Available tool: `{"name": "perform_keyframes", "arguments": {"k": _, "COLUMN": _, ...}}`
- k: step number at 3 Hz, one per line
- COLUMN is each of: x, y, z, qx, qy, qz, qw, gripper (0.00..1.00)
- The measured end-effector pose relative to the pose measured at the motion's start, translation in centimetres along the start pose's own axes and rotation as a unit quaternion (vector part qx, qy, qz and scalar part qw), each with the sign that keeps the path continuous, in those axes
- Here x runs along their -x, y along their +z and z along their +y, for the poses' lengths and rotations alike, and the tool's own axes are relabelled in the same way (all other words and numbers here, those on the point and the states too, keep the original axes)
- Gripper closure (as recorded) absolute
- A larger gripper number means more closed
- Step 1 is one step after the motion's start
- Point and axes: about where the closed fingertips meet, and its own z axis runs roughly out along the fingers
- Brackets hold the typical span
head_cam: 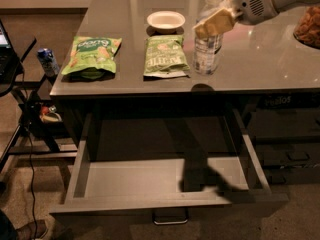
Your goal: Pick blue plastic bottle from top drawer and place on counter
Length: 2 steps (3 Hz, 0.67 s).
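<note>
The blue plastic bottle (206, 51), clear with a white cap, stands upright on or just over the glossy grey counter (260, 59), near its front edge and right of the snack bags. My gripper (215, 22) reaches in from the upper right and is shut around the bottle's upper body; one tan finger (216, 21) lies across its front. The top drawer (165, 178) is pulled open below the counter. Its grey floor is bare except for the arm's shadow, and its metal loop handle (170, 216) faces me.
Two green snack bags (92, 56) (165, 56) and a white bowl (166, 20) lie left of the bottle. A brownish heap (309, 26) sits at the counter's right edge. A short blue can (48, 61), a stand and cables are at the left.
</note>
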Motion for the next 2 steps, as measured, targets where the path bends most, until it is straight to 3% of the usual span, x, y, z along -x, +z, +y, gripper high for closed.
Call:
{"name": "perform_keyframes", "arguments": {"k": 1, "x": 0.32, "y": -0.92, "z": -3.21, "qx": -0.02, "qy": 0.014, "qz": -0.004, "qw": 0.9997, "gripper": 1.0}}
{"name": "perform_keyframes", "arguments": {"k": 2, "x": 0.31, "y": -0.93, "z": -3.24, "qx": -0.02, "qy": 0.014, "qz": -0.004, "qw": 0.9997, "gripper": 1.0}}
